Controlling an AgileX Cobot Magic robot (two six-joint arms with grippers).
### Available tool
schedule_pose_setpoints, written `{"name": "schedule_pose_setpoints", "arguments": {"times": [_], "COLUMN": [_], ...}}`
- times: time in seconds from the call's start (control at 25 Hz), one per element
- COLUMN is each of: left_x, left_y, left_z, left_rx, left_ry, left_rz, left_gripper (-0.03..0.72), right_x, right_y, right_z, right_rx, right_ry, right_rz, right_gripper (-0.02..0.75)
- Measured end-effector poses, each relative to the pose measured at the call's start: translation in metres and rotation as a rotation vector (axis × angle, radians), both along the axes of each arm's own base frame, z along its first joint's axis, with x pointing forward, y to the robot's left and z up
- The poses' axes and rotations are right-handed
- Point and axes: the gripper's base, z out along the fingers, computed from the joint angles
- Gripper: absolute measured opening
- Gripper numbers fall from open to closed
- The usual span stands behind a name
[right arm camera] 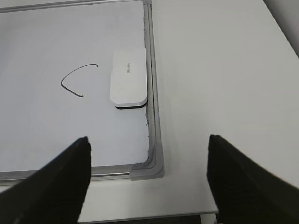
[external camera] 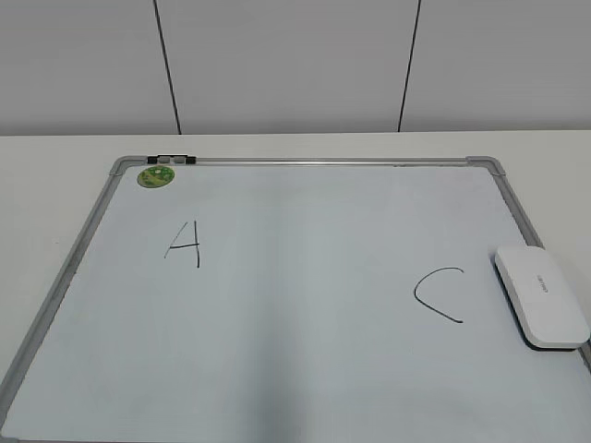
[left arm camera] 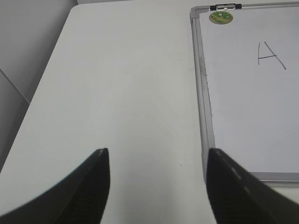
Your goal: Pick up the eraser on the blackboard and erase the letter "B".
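Note:
The eraser (external camera: 541, 295) is a white oblong block with a dark underside. It lies flat on the blackboard (external camera: 305, 314), against its right frame, and also shows in the right wrist view (right arm camera: 129, 79). A handwritten "A" (external camera: 184, 243) and "C" (external camera: 440, 293) are on the board. No letter "B" shows in any view; the surface between them is bare. My left gripper (left arm camera: 156, 154) is open and empty over the table left of the board's frame (left arm camera: 205, 116). My right gripper (right arm camera: 148, 138) is open and empty above the board's near right corner (right arm camera: 150, 165). Neither gripper shows in the exterior view.
A round green magnet (external camera: 155, 176) sits at the board's far left corner beside a small metal clip (external camera: 175, 160). The white table (left arm camera: 126, 93) extends left of the board and also right of it (right arm camera: 215, 70). The table's front edge (right arm camera: 187, 215) lies just below the right gripper.

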Motion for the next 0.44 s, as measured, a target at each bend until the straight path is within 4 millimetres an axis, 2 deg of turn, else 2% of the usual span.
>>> {"name": "schedule_pose_setpoints", "arguments": {"times": [0.44], "left_x": [0.0000], "left_y": [0.0000], "left_z": [0.0000], "left_rx": [0.000], "left_ry": [0.000], "left_rz": [0.000], "left_gripper": [0.473], "right_x": [-0.0001], "right_y": [0.0000], "right_z": [-0.0002], "right_rx": [0.000], "right_ry": [0.002], "right_rz": [0.000], "right_gripper": [0.573]}}
